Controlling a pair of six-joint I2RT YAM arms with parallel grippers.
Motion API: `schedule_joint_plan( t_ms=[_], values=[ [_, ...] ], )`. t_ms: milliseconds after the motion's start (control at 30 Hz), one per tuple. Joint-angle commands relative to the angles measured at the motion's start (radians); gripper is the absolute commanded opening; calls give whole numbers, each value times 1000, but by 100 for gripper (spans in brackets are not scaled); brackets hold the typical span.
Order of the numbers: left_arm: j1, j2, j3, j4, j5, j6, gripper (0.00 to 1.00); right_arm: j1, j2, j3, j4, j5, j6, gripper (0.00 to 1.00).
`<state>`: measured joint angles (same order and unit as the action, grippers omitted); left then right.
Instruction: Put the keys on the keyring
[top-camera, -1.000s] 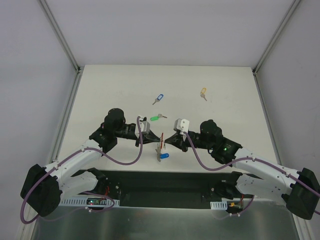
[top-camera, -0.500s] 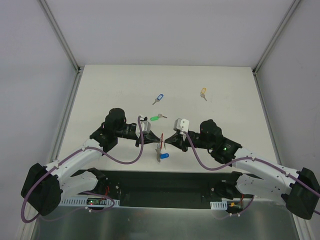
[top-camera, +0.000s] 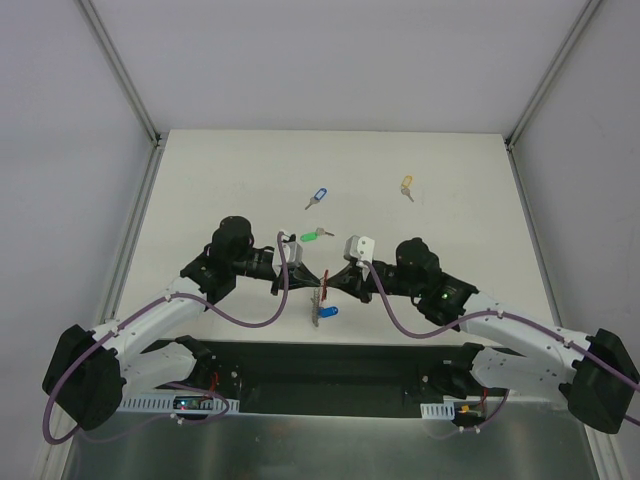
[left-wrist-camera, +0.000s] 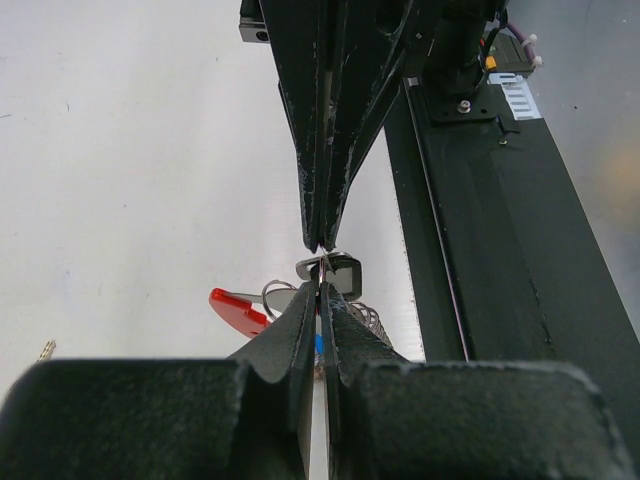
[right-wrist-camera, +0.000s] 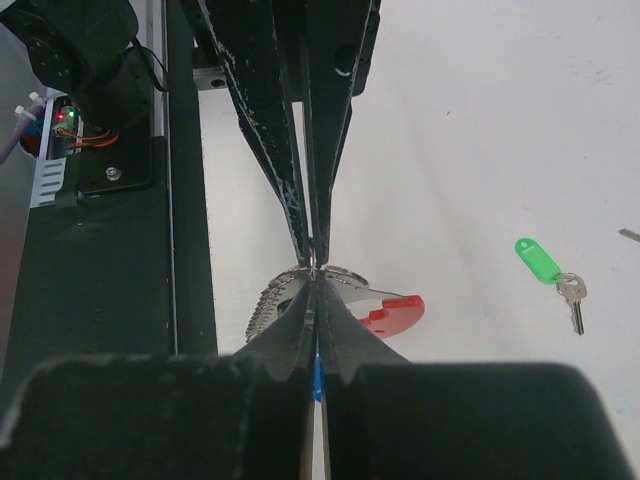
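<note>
Two grippers meet tip to tip well above the table (top-camera: 220, 180), near its front edge. The left gripper (top-camera: 306, 277) is squeezed almost all the way closed, with only a thin slit left between its fingers (left-wrist-camera: 296, 335). The right gripper (top-camera: 338, 281) is squeezed closed the same way, and its fingers (right-wrist-camera: 345, 335) also leave just a thin slit. Both pinch the keyring (top-camera: 322, 292), one from each side, so the ring is held up between the two sets of tips.

From the left wrist, a thin red strip runs through the slit at the tips, and a small silver piece (left-wrist-camera: 338, 268) sits right where the tips of both grippers come together. The red part (left-wrist-camera: 238, 310) of the ring sticks out to one side of the tips. The grey bumpy part (right-wrist-camera: 272, 300) curves out to the other side.

One blue tag (top-camera: 328, 311) shows just under the tips, on the side of the arm bases. I cannot tell if it is on the ring.

Three more keys lie flat on the table, past the grippers. The green key (top-camera: 312, 236) is near, just beyond the left gripper. The blue key (top-camera: 318, 196) is farther out behind it. The yellow key (top-camera: 406, 185) is well apart, far beyond the right gripper
</note>
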<state>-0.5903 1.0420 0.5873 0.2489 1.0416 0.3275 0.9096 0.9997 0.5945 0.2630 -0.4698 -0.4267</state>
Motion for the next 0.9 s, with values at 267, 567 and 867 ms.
schedule_joint_plan(
  t_ms=[267, 567, 867],
  values=[
    [-13, -7, 43, 47, 35, -7, 0, 17, 2, 33, 81, -7, 19, 1],
    [-13, -25, 42, 29, -119, -13, 0, 12, -72, 65, -203, 192, 19, 1],
    [-13, -103, 49, -39, -386, -7, 0, -32, 22, 114, -597, 545, 232, 1]
  ],
)
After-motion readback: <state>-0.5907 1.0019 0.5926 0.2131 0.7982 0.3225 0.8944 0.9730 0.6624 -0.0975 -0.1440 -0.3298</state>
